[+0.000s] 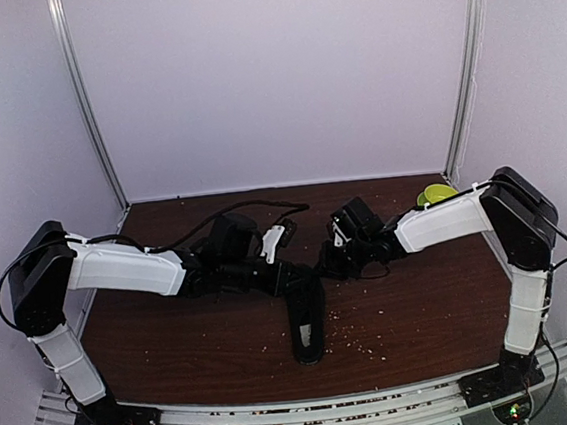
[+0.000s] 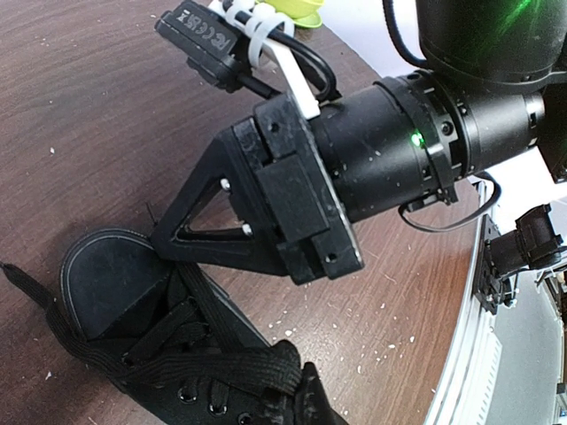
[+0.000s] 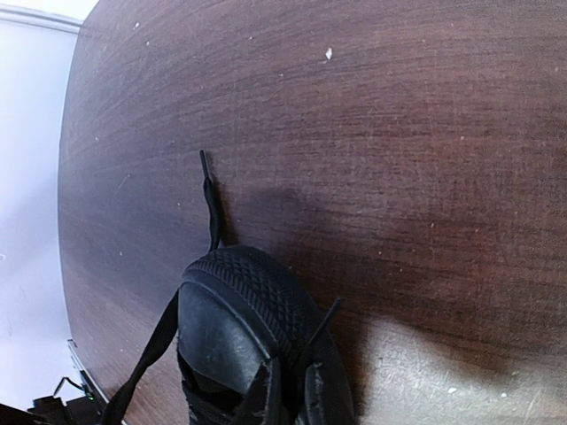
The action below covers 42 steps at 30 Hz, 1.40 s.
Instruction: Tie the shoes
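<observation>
The black sneaker (image 1: pixel 307 323) lies in the middle of the table, its rubber toe cap (image 3: pixel 232 329) toward the back. My left gripper (image 2: pixel 306 391) is over the eyelet area, shut on a flat black lace (image 2: pixel 221 367) that runs across the shoe's tongue. My right gripper (image 2: pixel 161 237) is at the toe end, its fingers closed to a point on a second lace strand (image 2: pixel 188 292). In the right wrist view this gripper (image 3: pixel 291 391) pinches a thin lace (image 3: pixel 321 329) beside the toe cap. Both grippers (image 1: pixel 294 272) (image 1: pixel 329 262) meet above the shoe's far end.
A loose lace end (image 3: pixel 210 199) lies on the brown table beyond the toe. A green bowl (image 1: pixel 436 195) sits at the back right corner. Pale crumbs (image 1: pixel 361 344) are scattered around the shoe. White walls enclose the table.
</observation>
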Motion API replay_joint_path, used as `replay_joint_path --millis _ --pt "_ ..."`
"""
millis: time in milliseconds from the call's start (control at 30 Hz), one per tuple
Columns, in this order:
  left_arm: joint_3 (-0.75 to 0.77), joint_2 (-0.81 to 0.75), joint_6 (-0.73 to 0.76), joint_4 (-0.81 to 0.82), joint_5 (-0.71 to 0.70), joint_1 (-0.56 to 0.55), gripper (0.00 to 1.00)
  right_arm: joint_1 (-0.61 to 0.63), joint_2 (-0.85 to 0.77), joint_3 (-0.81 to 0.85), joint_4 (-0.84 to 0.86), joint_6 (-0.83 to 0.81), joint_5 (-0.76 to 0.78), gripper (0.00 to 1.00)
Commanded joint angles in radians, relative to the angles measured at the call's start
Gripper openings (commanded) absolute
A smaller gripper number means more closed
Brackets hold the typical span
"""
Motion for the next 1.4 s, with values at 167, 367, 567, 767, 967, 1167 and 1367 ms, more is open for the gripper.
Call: replay_joint_path --millis 167,367,567,767,967,1167,1367 --pt "0.012 -0.008 0.008 0.040 0.002 0.007 0.00 -0.007 -0.026 0.011 0.018 -0.001 0.019 0.00" --pt "0.011 -0.008 0.008 0.033 -0.001 0.007 0.00 -0.034 -0.097 0.007 -0.011 -0.028 0.040 0.00" --pt "0.009 -0.008 0.013 0.012 -0.011 0.007 0.01 -0.071 -0.192 0.005 -0.058 -0.078 0.088 0.00" --pt "0.012 -0.007 0.025 0.000 -0.007 0.007 0.07 -0.099 -0.271 0.018 -0.097 -0.112 0.131 0.00" --pt "0.024 0.000 0.033 -0.013 0.001 0.007 0.11 -0.113 -0.312 0.060 -0.132 -0.134 0.149 0.00" --pt "0.035 0.010 0.034 -0.016 0.012 0.007 0.14 -0.115 -0.326 0.096 -0.140 -0.138 0.145 0.00" --pt "0.043 0.019 0.035 -0.008 0.041 0.007 0.19 -0.116 -0.325 0.124 -0.142 -0.138 0.140 0.00"
